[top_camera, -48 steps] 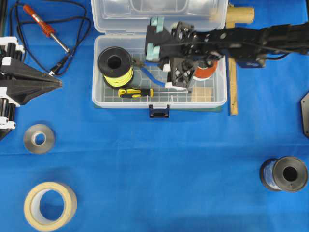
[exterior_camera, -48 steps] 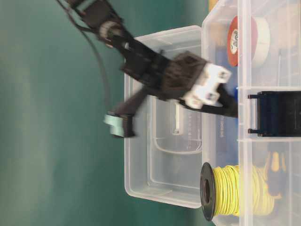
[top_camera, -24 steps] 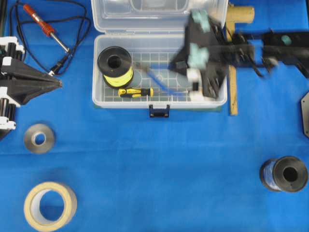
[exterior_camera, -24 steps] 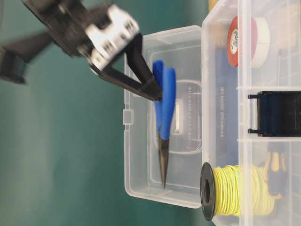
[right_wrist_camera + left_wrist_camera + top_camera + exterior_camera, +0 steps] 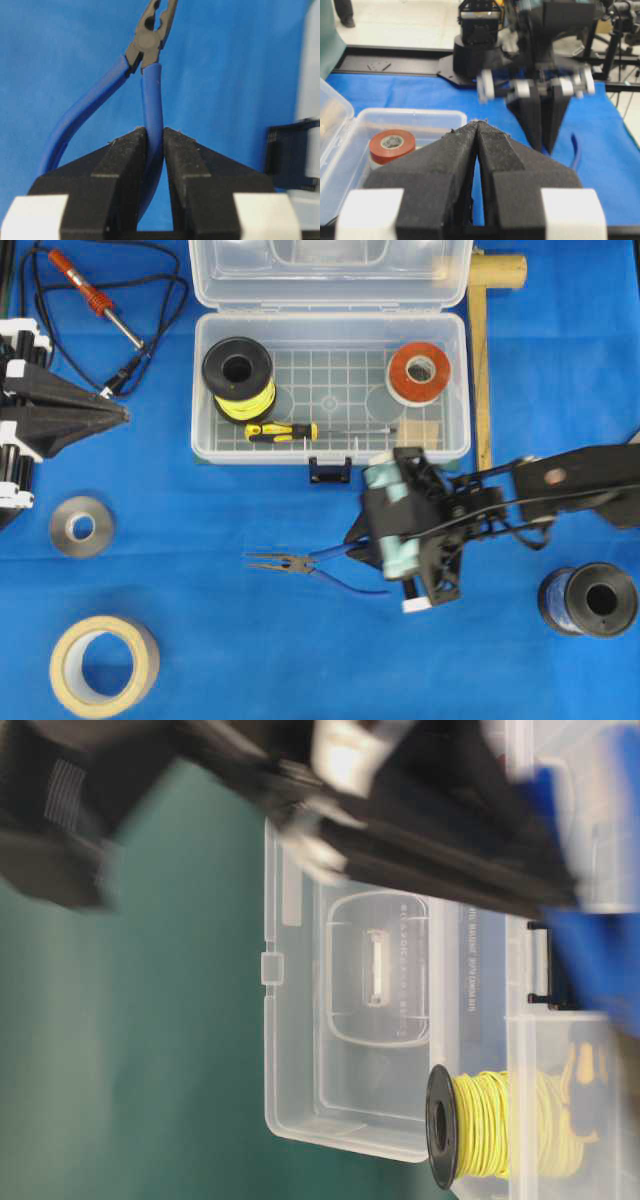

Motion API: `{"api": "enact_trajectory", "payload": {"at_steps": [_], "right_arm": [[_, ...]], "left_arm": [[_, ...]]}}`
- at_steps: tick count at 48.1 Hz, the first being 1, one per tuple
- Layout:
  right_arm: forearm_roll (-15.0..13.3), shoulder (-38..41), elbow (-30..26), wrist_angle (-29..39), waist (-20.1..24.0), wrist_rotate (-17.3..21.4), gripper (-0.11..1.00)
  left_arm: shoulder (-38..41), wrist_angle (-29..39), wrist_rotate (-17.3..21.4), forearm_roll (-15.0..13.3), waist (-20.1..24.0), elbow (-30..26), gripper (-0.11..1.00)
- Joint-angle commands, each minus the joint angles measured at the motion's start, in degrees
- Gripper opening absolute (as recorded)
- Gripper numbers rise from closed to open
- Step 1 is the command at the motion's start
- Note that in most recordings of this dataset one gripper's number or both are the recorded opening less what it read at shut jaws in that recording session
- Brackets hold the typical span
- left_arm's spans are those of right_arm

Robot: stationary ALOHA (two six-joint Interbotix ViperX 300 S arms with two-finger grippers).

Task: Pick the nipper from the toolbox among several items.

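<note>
The nipper (image 5: pixel 300 564), with blue handles and pointed dark jaws, is outside the toolbox (image 5: pixel 205 390), over the blue cloth in front of its latch, tips pointing left. My right gripper (image 5: pixel 354 544) is shut on one blue handle; the right wrist view shows the pads (image 5: pixel 125 160) clamping that handle (image 5: pixel 151 100) while the other handle hangs free. The nipper is held above the cloth. The open clear toolbox stands at the top centre. My left gripper (image 5: pixel 112 415) is shut and empty at the far left, also in its wrist view (image 5: pixel 478 125).
In the toolbox lie a yellow wire spool (image 5: pixel 238 375), a yellow-and-black screwdriver (image 5: pixel 280 431) and red tape (image 5: pixel 418 373). A wooden mallet (image 5: pixel 483 360) lies beside it. A soldering iron (image 5: pixel 95 295), grey roll (image 5: pixel 82 526), masking tape (image 5: pixel 103 665) and dark spool (image 5: pixel 590 600) lie around.
My right gripper lifted the nipper out of the toolbox and carried it forward over the front wall, to above the cloth in front. The left arm has not moved.
</note>
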Motion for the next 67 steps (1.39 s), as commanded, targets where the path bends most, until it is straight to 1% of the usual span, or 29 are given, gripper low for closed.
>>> {"api": "enact_trajectory", "payload": {"at_steps": [1, 11, 20, 31, 33, 37, 41, 44, 45, 47, 49, 50, 51, 58, 60, 64, 67], "right_arm": [[0.18, 2.72, -2.55, -0.79, 0.70, 1.32, 0.12], [0.18, 9.23, -3.60, -1.05, 0.79, 5.27, 0.12], [0.26, 10.63, -3.60, -0.70, 0.70, 8.35, 0.12], [0.09, 10.46, -4.13, -0.09, 0.70, 8.79, 0.14], [-0.18, 9.84, -4.39, 0.97, 0.70, 8.61, 0.19], [-0.79, 7.73, -4.66, 3.16, 0.70, 8.26, 0.44], [-2.37, 4.48, -4.57, 5.36, 0.70, 8.17, 0.68], [-3.69, 1.49, -4.66, 6.77, 0.70, 8.26, 0.82], [-4.04, 0.44, -4.57, 7.21, 0.70, 8.26, 0.85], [-5.01, -1.76, -4.48, 8.26, 0.70, 8.26, 0.85], [-6.42, -4.75, -4.22, 9.49, 0.70, 8.26, 0.82], [-6.59, -5.36, -4.22, 9.67, 0.70, 8.26, 0.81], [-7.56, -7.12, -4.04, 10.37, 0.70, 8.26, 0.81], [-12.04, -15.12, -1.49, 12.39, 0.62, 8.70, 0.82], [-13.18, -17.31, 0.00, 12.48, 0.53, 8.96, 0.82], [-14.50, -22.59, 4.13, 12.22, 0.09, 9.14, 0.82], [-14.68, -26.37, 7.21, 11.43, -0.79, 9.32, 0.82]], "left_arm": [[0.44, -0.18, -0.09, -0.09, 0.09, -0.53, 0.00], [0.44, -0.09, -0.18, -0.09, 0.00, -0.35, 0.00], [0.44, 0.44, -0.79, -0.09, 0.00, -0.26, 0.00], [0.44, 0.53, -0.88, -0.09, 0.00, -0.18, 0.00], [0.44, 0.53, -0.88, -0.09, 0.00, -0.18, 0.00], [0.44, 0.53, -0.88, -0.09, 0.00, -0.18, 0.00], [0.35, 0.53, -0.88, -0.09, 0.00, -0.18, 0.00], [0.26, 0.53, -0.88, -0.09, 0.00, -0.18, 0.00], [0.35, 0.53, -0.88, -0.09, 0.00, -0.18, 0.00], [0.35, 0.53, -0.88, -0.09, 0.00, -0.18, 0.00], [0.44, 0.53, -0.88, -0.09, 0.00, -0.18, 0.00], [0.44, 0.53, -0.88, -0.09, 0.00, -0.18, 0.00], [0.35, 0.53, -0.88, -0.09, 0.00, -0.09, 0.00], [0.35, 0.53, -1.05, -0.09, 0.09, -0.09, 0.00], [0.44, 0.62, -1.14, -0.09, 0.00, -0.09, 0.00], [0.35, 0.62, -1.32, 0.00, 0.00, -0.09, 0.00], [0.35, 0.62, -1.32, -0.09, 0.09, 0.00, 0.00]]}}
